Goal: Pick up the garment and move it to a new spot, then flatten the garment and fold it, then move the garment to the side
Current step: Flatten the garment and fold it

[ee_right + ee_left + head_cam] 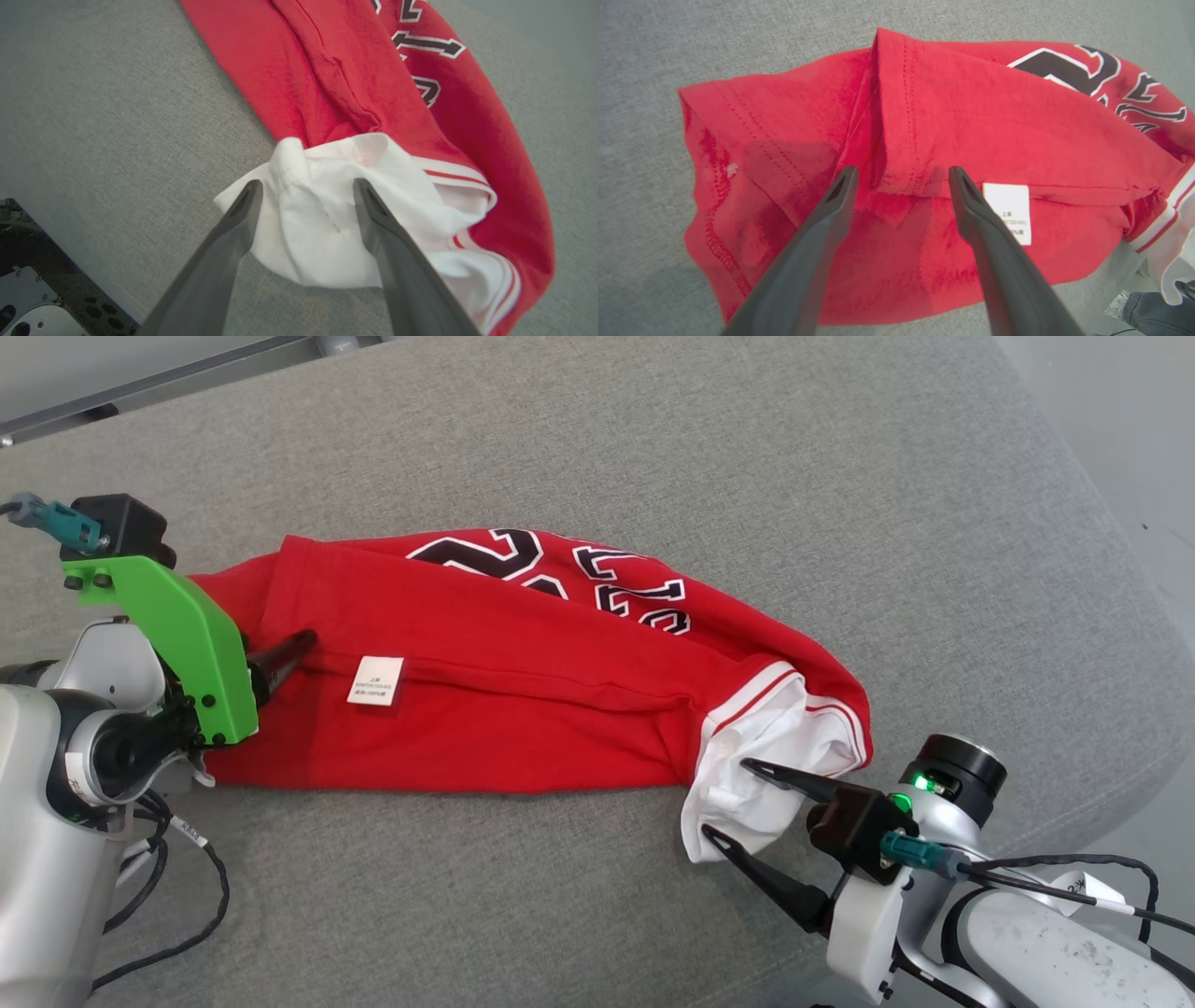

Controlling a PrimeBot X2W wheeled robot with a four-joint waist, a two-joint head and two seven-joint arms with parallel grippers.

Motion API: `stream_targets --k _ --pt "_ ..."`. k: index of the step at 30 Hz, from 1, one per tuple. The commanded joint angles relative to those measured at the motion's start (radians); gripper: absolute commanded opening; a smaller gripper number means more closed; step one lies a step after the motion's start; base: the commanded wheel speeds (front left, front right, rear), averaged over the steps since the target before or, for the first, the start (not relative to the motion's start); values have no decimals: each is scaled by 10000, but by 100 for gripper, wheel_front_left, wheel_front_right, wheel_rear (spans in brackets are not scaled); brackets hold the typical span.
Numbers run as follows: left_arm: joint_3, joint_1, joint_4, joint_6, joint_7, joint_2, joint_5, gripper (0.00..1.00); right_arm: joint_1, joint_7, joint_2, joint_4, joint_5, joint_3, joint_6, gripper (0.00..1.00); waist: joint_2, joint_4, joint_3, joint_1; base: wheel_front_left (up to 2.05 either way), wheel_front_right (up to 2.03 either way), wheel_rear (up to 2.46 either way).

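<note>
- A green bracket point(177, 625) on the left arm's wrist stands over the far left end of the shirt point(523, 709), with loose black cables point(217, 894) hanging below the arm.
- The left hand point(902, 170) is spread wide and holds nothing. Its two dark fingers point(817, 242) point along the shirt's hem end, one on each side of a folded-over stitched edge. Whether the tips press on the cloth cannot be told.
- The shirt is red and lies lengthwise across the middle of a gray cushion point(653, 439), bunched into a long, narrow shape with several lengthwise folds.
- A small white label point(375, 680) with printed text shows on the red cloth, just beside the left hand's fingertips.
- Black lettering point(560, 574) with white outlines runs along the shirt's far edge, partly folded under.
- At the shirt's right end a crumpled white part point(780, 733) with thin red stripes spills out of the red cloth onto the cushion.
- The right hand point(725, 797) is also spread wide and grips nothing. Its fingers point(402, 266) reach in from the lower right and straddle the white part, their tips over that cloth.
- More black cables point(1074, 861) trail from the right arm at the lower right.
</note>
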Motion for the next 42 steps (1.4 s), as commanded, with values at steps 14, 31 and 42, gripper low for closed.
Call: stream_targets --k 14,31,42 --pt "-125 -159 -61 -413 -330 25 30 0 -138 -306 370 420 -192 12 -6 100 119 -265 180 0 0 0 0" --pt "526 75 -1476 -311 -4 85 -1063 0 387 -441 552 602 -385 -140 -6 100 119 -126 96 0 0 0 0" --pt "856 344 -2410 40 -110 175 -1215 0 565 -236 425 486 -844 -417 -6 87 119 70 134 0 0 0 0"
